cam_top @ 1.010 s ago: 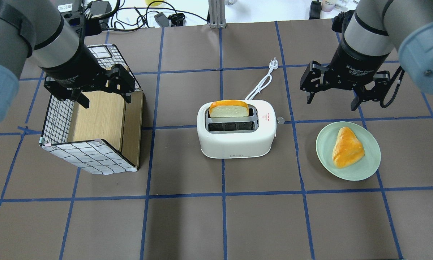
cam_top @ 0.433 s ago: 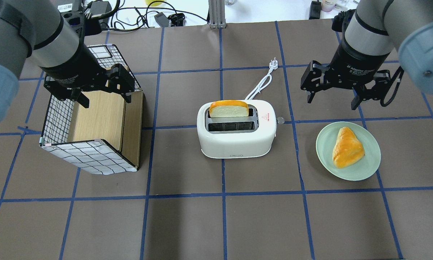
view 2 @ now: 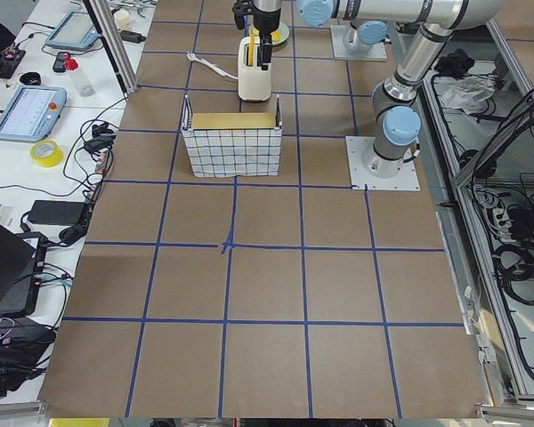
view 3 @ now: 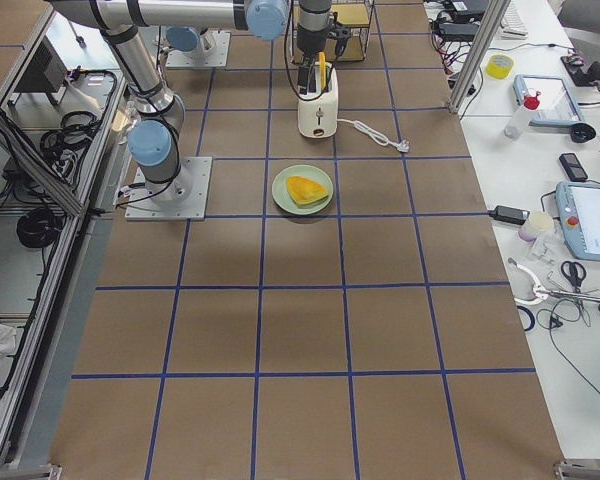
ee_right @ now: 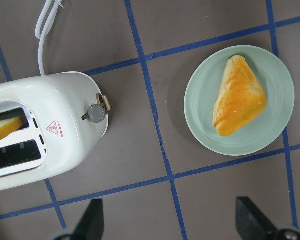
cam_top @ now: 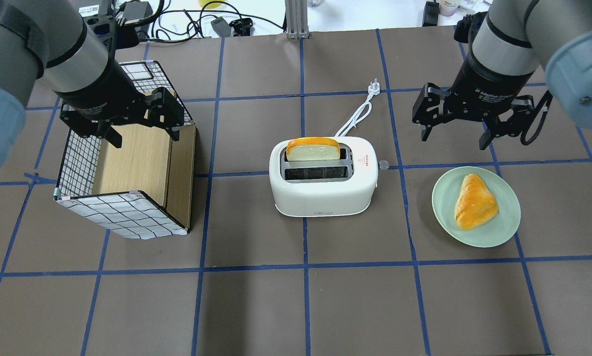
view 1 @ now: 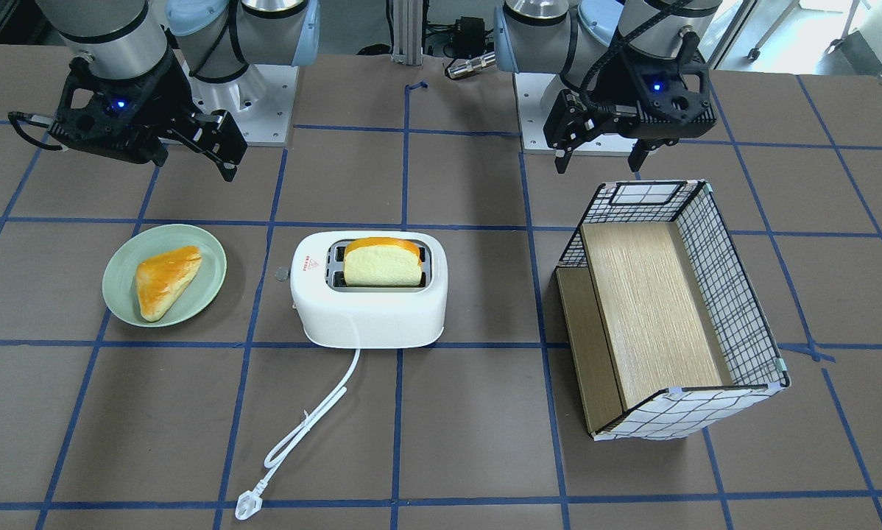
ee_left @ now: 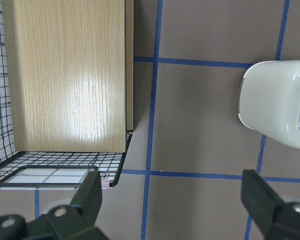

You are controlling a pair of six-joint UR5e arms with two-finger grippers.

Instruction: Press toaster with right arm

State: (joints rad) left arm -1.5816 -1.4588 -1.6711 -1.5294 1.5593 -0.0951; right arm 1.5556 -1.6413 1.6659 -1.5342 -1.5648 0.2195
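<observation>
On the brown gridded table the 2-slot toaster stands central, its side lever pointing toward the right gripper, which hangs higher, spread wide and empty, to the lever's right.

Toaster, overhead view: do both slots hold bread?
No: the toaster holds bread in one slot only; the other slot is empty.
</observation>
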